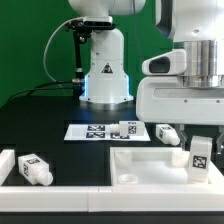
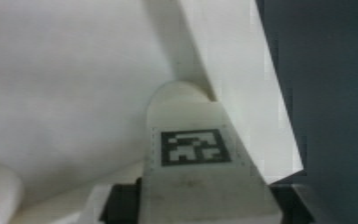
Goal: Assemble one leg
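My gripper [image 1: 200, 140] is closing on a white leg [image 1: 201, 156] with a black-and-white tag on its side. The leg stands upright on the exterior view's right part of the large flat white square panel [image 1: 150, 165]. In the wrist view the leg [image 2: 194, 150] fills the middle between the dark fingers [image 2: 123, 203], its tip close to the panel [image 2: 69, 80] near the panel's edge. Other legs lie about: one [image 1: 33, 169] at the exterior view's left, one [image 1: 127, 129] by the marker board, one [image 1: 166, 133] beside it.
The marker board [image 1: 95, 131] lies flat on the black table behind the panel. The robot's white base [image 1: 105, 70] stands at the back. A white block [image 1: 5, 162] sits at the exterior view's far left edge. A round hole [image 1: 127, 178] shows in the panel's near corner.
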You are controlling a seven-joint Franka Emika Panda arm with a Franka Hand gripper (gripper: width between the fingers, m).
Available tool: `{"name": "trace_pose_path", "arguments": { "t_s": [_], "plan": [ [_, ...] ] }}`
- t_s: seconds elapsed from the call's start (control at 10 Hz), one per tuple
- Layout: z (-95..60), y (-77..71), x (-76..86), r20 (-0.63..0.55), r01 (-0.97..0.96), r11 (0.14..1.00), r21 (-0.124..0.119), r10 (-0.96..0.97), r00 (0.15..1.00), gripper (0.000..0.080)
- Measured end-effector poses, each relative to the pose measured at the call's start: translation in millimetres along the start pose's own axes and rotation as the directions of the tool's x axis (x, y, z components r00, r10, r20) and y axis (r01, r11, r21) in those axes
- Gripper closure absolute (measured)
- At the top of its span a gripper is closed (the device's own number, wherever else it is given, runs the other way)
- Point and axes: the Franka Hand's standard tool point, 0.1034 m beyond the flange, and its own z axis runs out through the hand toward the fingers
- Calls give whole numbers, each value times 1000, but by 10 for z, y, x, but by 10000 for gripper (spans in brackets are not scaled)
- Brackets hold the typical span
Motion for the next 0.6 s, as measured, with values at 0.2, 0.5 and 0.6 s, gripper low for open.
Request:
{"name": "trace_pose_path", "arguments": {
  "t_s": [0.2, 0.5, 0.6],
  "plan": [
    [18, -18, -56, -1, -350, 936, -35, 351, 937, 508],
    [29, -47, -37, 15, -806, 592, -31, 806, 592, 509],
    [27, -35, -20, 22, -855, 518, -26, 855, 518, 509]
  ]
}}
